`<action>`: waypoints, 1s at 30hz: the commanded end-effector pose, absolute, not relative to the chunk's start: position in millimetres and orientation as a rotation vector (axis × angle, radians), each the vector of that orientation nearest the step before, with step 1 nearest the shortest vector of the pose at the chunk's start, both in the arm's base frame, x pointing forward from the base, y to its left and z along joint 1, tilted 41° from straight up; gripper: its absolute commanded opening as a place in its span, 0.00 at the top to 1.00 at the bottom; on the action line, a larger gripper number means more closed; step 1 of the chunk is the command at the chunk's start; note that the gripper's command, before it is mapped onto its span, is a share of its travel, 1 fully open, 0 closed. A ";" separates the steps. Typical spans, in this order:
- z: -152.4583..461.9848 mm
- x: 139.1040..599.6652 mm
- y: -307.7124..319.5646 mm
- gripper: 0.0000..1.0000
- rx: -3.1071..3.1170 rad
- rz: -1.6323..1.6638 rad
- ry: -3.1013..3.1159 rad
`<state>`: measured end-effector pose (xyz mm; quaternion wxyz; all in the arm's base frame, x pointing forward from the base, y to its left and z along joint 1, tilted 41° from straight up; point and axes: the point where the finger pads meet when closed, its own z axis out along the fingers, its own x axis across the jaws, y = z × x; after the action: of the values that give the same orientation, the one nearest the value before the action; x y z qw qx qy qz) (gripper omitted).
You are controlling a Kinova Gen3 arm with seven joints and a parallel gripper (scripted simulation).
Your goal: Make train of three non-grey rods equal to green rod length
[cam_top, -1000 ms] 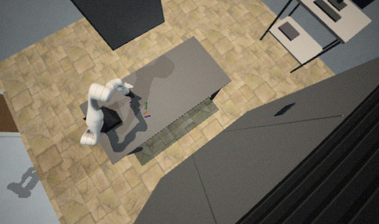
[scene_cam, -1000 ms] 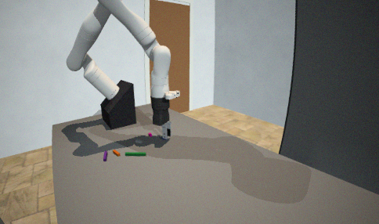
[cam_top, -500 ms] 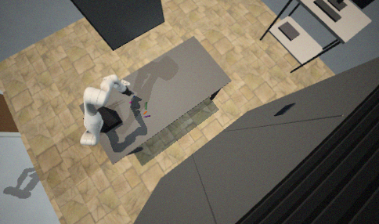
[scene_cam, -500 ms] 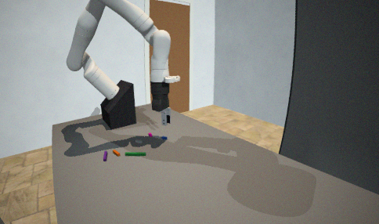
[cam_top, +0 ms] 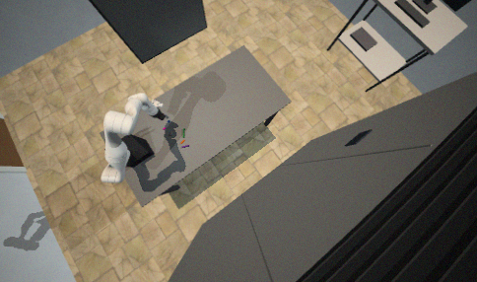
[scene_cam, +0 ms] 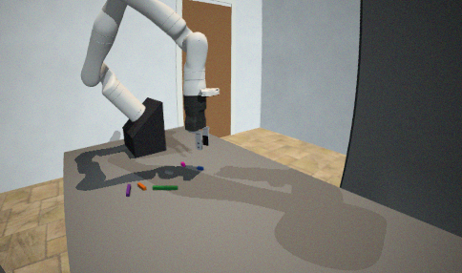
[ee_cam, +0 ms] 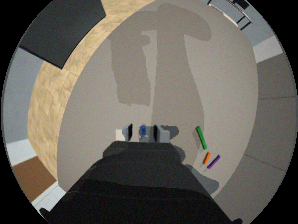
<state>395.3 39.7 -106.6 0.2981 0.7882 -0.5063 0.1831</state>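
Blue rod [cam_top: 169,121] [scene_cam: 199,168] [ee_cam: 143,130] lies on the table [cam_top: 244,89] [scene_cam: 227,229] [ee_cam: 95,125], apparently in no container, beneath the open tool [cam_top: 167,118] [scene_cam: 202,146] [ee_cam: 143,130].

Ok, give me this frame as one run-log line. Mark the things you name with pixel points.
fingers [cam_top: 169,118] [scene_cam: 202,138]: open, above table | blue rod [cam_top: 169,121] [scene_cam: 200,168] [ee_cam: 143,130]: on table, beneath them | green rod [cam_top: 183,133] [scene_cam: 165,188] [ee_cam: 201,137]: on table | train: not formed

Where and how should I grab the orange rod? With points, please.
Probably grip the orange rod [cam_top: 182,142] [scene_cam: 141,186] [ee_cam: 206,158] at mid-length from straight above, fingers across its long sides: it lies flat and is narrow. The purple rod [cam_top: 185,146] [scene_cam: 128,190] [ee_cam: 214,162] lies close alongside, so keep that finger's opening modest.
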 end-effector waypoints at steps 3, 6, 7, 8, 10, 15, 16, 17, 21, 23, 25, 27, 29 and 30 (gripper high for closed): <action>-105.3 396.0 42.3 0.00 2.098 0.485 -1.342; -105.3 396.0 42.3 0.00 2.098 0.485 -1.342; -105.3 396.0 42.3 0.00 2.098 0.485 -1.342; -105.3 396.0 42.3 0.00 2.098 0.485 -1.342; -105.3 396.0 42.3 0.00 2.098 0.485 -1.342; -103.8 395.3 39.4 0.00 2.093 0.486 -1.346; -100.0 397.6 36.6 0.00 2.088 0.495 -1.361; -94.3 400.9 30.9 0.00 2.077 0.508 -1.386; -64.4 412.5 -7.9 0.00 1.997 0.576 -1.524; -50.5 415.7 -26.1 0.00 1.955 0.606 -1.589; -36.5 417.4 -44.5 0.00 1.911 0.634 -1.655; -29.5 417.7 -53.8 0.00 1.888 0.648 -1.688; -14.0 416.9 -74.4 0.00 1.833 0.677 -1.763; -7.4 416.0 -83.3 0.00 1.808 0.690 -1.795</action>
<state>413.2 -61.3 -30.9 0.2683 0.6895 -0.6285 0.2398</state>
